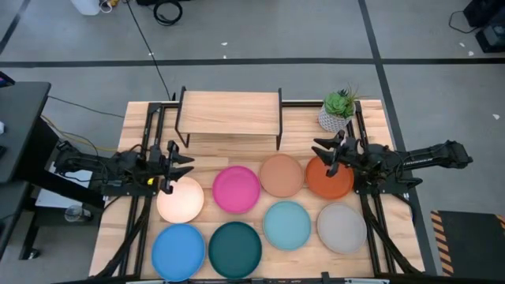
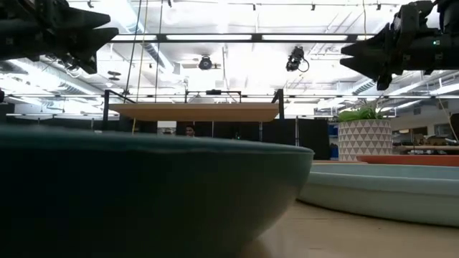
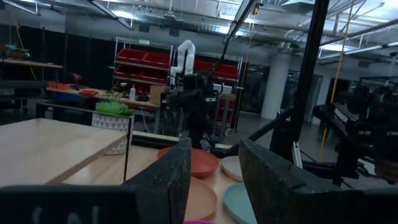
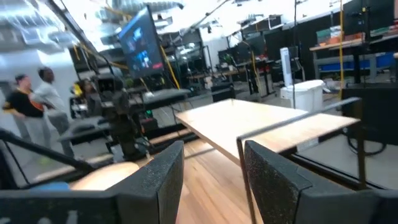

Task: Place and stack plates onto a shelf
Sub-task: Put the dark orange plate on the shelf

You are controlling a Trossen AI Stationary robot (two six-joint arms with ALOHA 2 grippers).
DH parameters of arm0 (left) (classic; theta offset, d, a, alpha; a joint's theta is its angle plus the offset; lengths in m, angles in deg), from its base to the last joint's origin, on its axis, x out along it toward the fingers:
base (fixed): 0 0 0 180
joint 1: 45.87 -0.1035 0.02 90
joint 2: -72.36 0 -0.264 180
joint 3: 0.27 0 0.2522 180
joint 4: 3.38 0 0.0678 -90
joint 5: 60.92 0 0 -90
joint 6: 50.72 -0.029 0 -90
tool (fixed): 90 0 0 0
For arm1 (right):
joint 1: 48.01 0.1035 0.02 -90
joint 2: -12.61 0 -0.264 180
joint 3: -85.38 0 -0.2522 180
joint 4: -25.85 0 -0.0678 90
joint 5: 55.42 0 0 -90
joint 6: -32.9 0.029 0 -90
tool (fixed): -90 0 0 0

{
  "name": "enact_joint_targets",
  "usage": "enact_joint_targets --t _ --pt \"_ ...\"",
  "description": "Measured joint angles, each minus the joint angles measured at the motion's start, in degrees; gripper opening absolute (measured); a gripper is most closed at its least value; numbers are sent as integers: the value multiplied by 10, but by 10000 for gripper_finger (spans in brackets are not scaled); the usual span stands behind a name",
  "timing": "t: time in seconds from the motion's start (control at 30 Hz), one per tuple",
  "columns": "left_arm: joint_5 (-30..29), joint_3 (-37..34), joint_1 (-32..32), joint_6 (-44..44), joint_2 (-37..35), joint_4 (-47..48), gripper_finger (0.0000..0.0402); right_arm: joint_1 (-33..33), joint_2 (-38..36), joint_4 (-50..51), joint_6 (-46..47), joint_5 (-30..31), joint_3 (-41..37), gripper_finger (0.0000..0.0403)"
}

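Eight plates lie flat on the slatted table in two rows: cream (image 1: 180,199), pink (image 1: 236,189), tan (image 1: 282,175) and orange (image 1: 329,177) in the far row. Blue (image 1: 177,251), dark teal (image 1: 234,248), light blue (image 1: 286,225) and grey (image 1: 342,228) are in the near row. The shelf (image 1: 229,114) stands behind them on its black legs, its top bare. My left gripper (image 1: 178,161) hovers open above the cream plate's far edge. My right gripper (image 1: 322,155) hovers open above the orange plate's far edge. Both point inward and are high above the table in the low view (image 2: 107,36) (image 2: 348,54).
A potted plant (image 1: 339,110) stands at the far right, beside the shelf and just behind my right gripper. Black frame rails (image 1: 147,126) run along both table sides. People (image 4: 31,99) stand in the room beyond the table's left side.
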Motion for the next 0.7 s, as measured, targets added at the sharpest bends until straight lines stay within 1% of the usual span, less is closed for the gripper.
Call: enact_joint_targets --t 0.07,0.1,0.17,0.23,0.33,0.43,0.53,0.63,0.7 --pt "7 0 0 14 0 -10 142 -2 2 12 27 -24 8 176" --pt "14 0 0 16 1 -16 142 -4 6 42 33 -37 25 175" --pt "22 2 0 19 1 -14 142 -7 21 145 44 -48 80 171" --pt "22 7 0 31 4 -1 142 -9 52 263 52 -38 132 165" --pt "22 23 0 37 4 5 142 -11 107 383 61 -37 202 159" --pt "22 42 0 48 4 50 142 -10 162 470 61 -49 259 158" --pt "18 73 0 51 4 120 142 -14 224 563 62 -49 303 158" --pt "-15 99 0 50 4 194 142 -25 293 630 62 -73 344 158" --pt "-39 108 0 46 4 212 142 -32 340 669 57 -87 367 158"
